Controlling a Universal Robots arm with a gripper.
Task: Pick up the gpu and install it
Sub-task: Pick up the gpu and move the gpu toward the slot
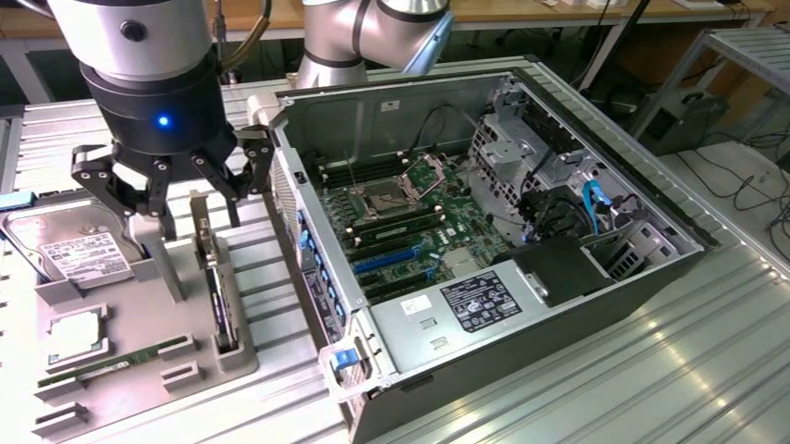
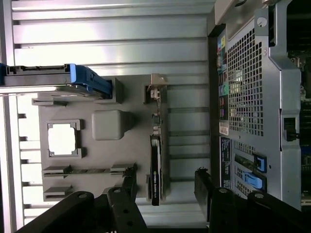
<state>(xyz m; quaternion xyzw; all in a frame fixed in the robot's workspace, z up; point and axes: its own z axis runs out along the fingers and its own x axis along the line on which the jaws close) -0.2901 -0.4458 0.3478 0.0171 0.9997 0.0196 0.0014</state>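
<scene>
gpu (image 1: pixel 220 301) (image 2: pixel 154 170) stands on its long edge in a slot of the grey tray (image 1: pixel 185 324) (image 2: pixel 99 158), lower left of the exterior view, with its silvery bracket (image 1: pixel 202 217) (image 2: pixel 158 92) at the end farther up the frame. Not installed yet, and well apart from the slots on the motherboard (image 1: pixel 395 222). End effector (image 1: pixel 189 213) (image 2: pixel 165 187) hangs over the tray in the upper left of the exterior view, its jaws spread wide and nothing between them. Its fingers (image 1: pixel 146 217) (image 2: pixel 127 182) are above the middle of the card; no contact visible. In the wrist view the card's thin edge lines up with the gap between the two black fingers. The same tray carries a hard drive (image 1: pixel 74 250) (image 2: pixel 53 80) with a white label at the exterior view's left, a square cpu (image 1: pixel 77 331) (image 2: pixel 62 139) below it in frame, and a narrow green ram stick (image 1: pixel 105 365) (image 2: pixel 87 170) lower still. An open computer case (image 1: pixel 531 305) (image 2: pixel 262 97) lies on its side just beside the tray, filling the centre and right of the exterior view with the motherboard facing up. Tray and case both sit on the ribbed metal worktop (image 1: pixel 642 370) (image 2: pixel 112 43).
</scene>
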